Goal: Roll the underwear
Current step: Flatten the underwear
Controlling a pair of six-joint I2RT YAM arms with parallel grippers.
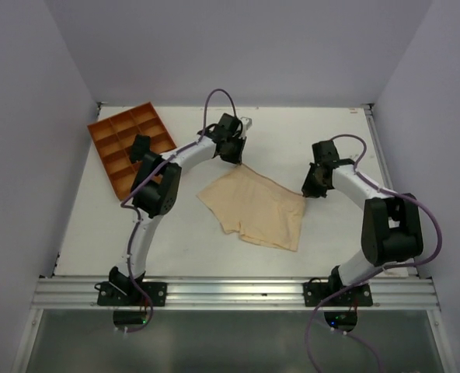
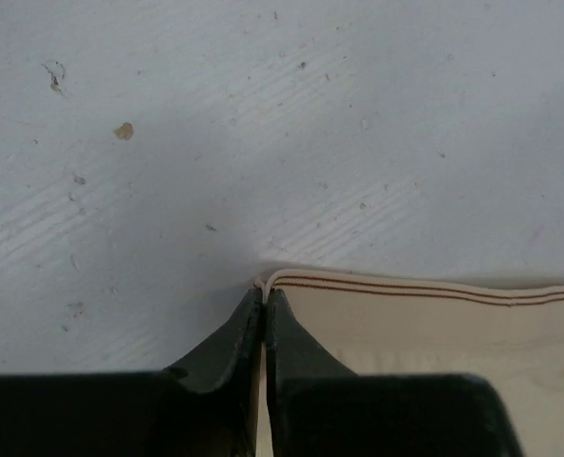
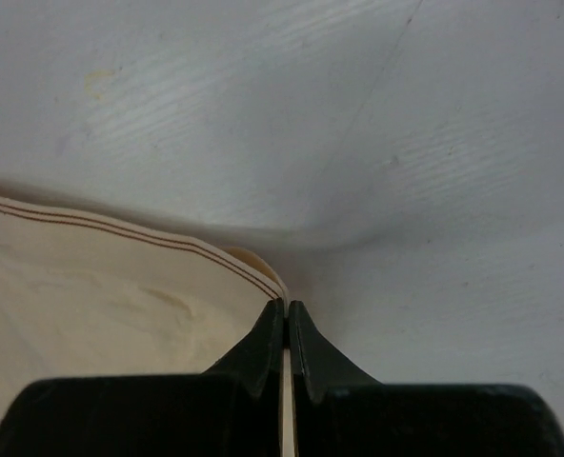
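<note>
Findings, top view. The underwear (image 1: 255,208), a pale beige piece, lies spread flat on the white table (image 1: 90,233), about midway between the left and right edges and somewhat nearer the arm bases than the far edge. It sits askew: its waistband (image 2: 425,288) faces the far edge and runs from far left down towards the right edge, and the leg openings point towards the near edge.

An orange tray (image 1: 129,144) with open compartments rests in the far left corner of the table, well apart from the garment.

Left gripper (image 1: 234,155): set down at the far left corner of the garment. In the left wrist view its two dark fingers (image 2: 227,352) are pressed together, their tips at the very end of the waistband, where two thin brown lines run along the hem. A pale sliver of cloth shows in the slit between them. Finding: clenched on the corner of the underwear.

Right gripper (image 1: 314,189): set down at the opposite end of the waistband, the corner nearest the right edge. In the right wrist view its fingers (image 3: 253,347) are likewise pressed together, with a thin strip of beige cloth between them and the striped hem curling up just beyond the tips. Finding: clenched on that corner of the underwear.

The rest of the cloth lies flat against the table, with only slight creasing and no fold or roll visible.
</note>
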